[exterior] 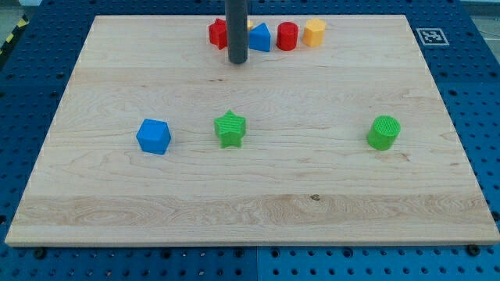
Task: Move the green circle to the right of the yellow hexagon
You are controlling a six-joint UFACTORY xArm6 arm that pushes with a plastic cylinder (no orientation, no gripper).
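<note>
The green circle [383, 132] lies on the wooden board at the view's right, about mid-height. The yellow hexagon [315, 33] sits at the view's top, at the right end of a row of blocks. My tip [237, 60] is near the view's top, left of centre, just below that row and far to the left and above the green circle. It touches no block that I can see.
In the top row lie a red block [218, 33], partly hidden by the rod, a blue block [260, 37] and a red cylinder [287, 36]. A green star [230, 128] and a blue hexagon-like block [153, 136] lie mid-board. The board's right edge [445, 101] is near the circle.
</note>
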